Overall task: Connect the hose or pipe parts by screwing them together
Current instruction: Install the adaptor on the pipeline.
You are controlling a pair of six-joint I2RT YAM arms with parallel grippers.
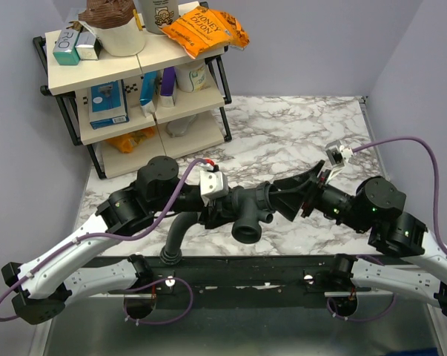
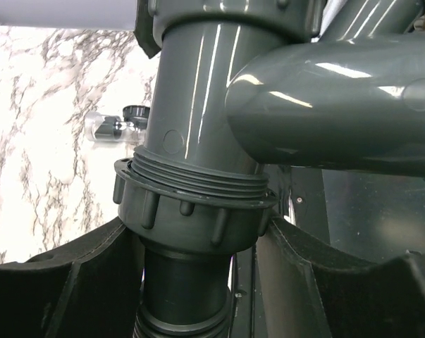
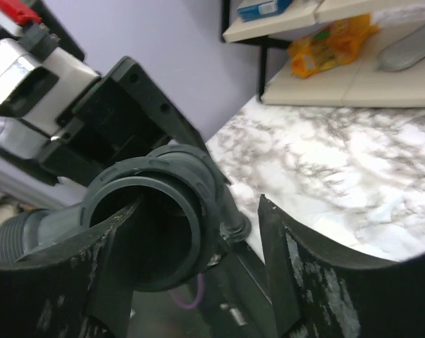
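Honestly, with the left gripper (image 2: 198, 253) clamping the dark grey branched fitting (image 2: 198, 91), the right gripper (image 3: 194, 211), wide open around the fitting's ring nut (image 3: 166, 165), should close squarely before twisting.

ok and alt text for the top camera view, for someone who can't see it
Over a marble table, the left gripper holds a grey pipe fitting, with the right gripper at its other end. A smooth dark grey pipe curves down from the fitting towards the near edge. A stocked shelf stands back left.
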